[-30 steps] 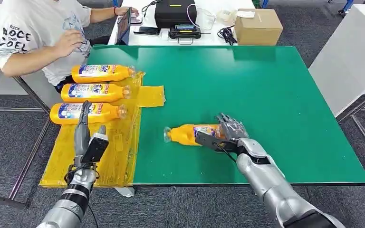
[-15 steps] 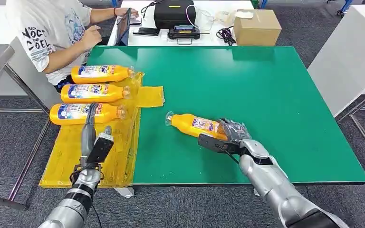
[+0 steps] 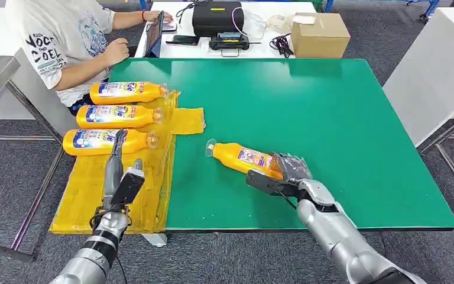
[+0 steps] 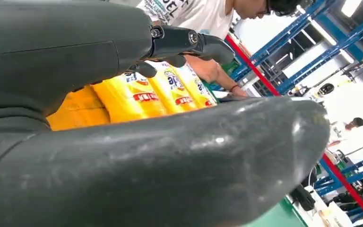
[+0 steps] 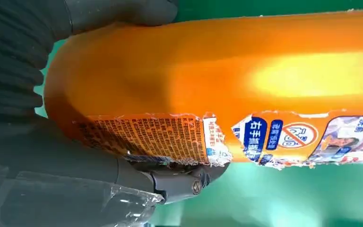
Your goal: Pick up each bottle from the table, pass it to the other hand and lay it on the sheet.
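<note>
Right hand is gripping the base of the orange plastic bottle lying on the green table, neck pointing toward the yellow sheet; left hand, fingers spread, is waiting over that sheet.

Right hand grips, fingers wrapped around its load. Left hand raised, fingers straight, holding nothing.

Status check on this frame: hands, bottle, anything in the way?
Right hand grips bottle by its base. Left hand open above sheet. Three bottles on sheet. Path clear.
</note>
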{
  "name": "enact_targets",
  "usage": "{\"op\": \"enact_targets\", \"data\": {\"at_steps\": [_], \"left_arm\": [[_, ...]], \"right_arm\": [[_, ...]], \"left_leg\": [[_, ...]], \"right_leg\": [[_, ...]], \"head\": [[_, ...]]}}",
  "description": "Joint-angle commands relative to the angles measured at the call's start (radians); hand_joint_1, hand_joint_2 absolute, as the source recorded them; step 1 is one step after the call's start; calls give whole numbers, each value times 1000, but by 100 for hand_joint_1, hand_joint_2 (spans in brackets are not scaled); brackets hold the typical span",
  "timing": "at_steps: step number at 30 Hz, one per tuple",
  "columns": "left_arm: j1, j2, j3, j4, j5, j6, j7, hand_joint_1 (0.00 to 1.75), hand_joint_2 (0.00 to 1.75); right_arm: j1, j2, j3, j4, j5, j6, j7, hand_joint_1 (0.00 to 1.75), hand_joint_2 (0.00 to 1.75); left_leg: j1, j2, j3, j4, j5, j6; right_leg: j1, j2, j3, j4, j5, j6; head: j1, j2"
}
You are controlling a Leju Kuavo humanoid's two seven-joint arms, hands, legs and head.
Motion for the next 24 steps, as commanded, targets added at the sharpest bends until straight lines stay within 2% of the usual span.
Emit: {"op": "enact_targets", "data": {"at_steps": [1,2,3,4,6,10,21,24], "left_arm": [[83,-39,-19,-145,75,-156,25,0,0],[107,-47,-30,-187,100,-211,51,0,175],[121,-51,-37,-212,119,-249,74,0,175],[140,-56,-52,-250,156,-305,97,0,175],[155,-63,-59,-278,202,-357,122,0,175],[176,-58,-83,-338,331,-504,166,0,175],[180,-47,-98,-351,353,-522,174,0,175],[196,-27,-142,-403,482,-673,194,0,175]], "right_arm": [[334,165,-265,-562,-50,-312,-160,175,175],[363,190,-299,-626,-74,-366,-191,175,175],[376,195,-310,-659,-79,-378,-201,175,175],[399,220,-352,-701,-120,-438,-254,175,175],[417,225,-376,-731,-158,-449,-287,175,175],[442,240,-415,-718,-179,-477,-335,175,175],[435,236,-418,-687,-178,-471,-344,175,175],[434,240,-429,-642,-199,-439,-365,175,175]], "left_leg": [[1,3,0,0,-2,-2],[1,2,-3,0,-1,-1],[1,3,-3,2,-3,-3],[0,1,-6,1,-2,-2],[1,-1,-10,1,-2,-1],[1,-1,-9,2,-3,-1],[0,1,-9,0,-1,-1],[0,0,-9,-1,-1,-1]], "right_leg": [[2,2,-1,0,-1,-3],[1,1,-3,1,-1,-2],[2,2,-4,3,-3,-3],[0,0,-6,2,-2,-2],[1,-2,-10,2,-2,-2],[1,-1,-8,1,-3,-2],[0,0,-9,-1,-1,-2],[0,0,-9,-1,-1,-1]], "head": [[0,0],[0,0],[0,0],[-1,0],[-1,0],[0,0],[0,0],[0,0]]}}
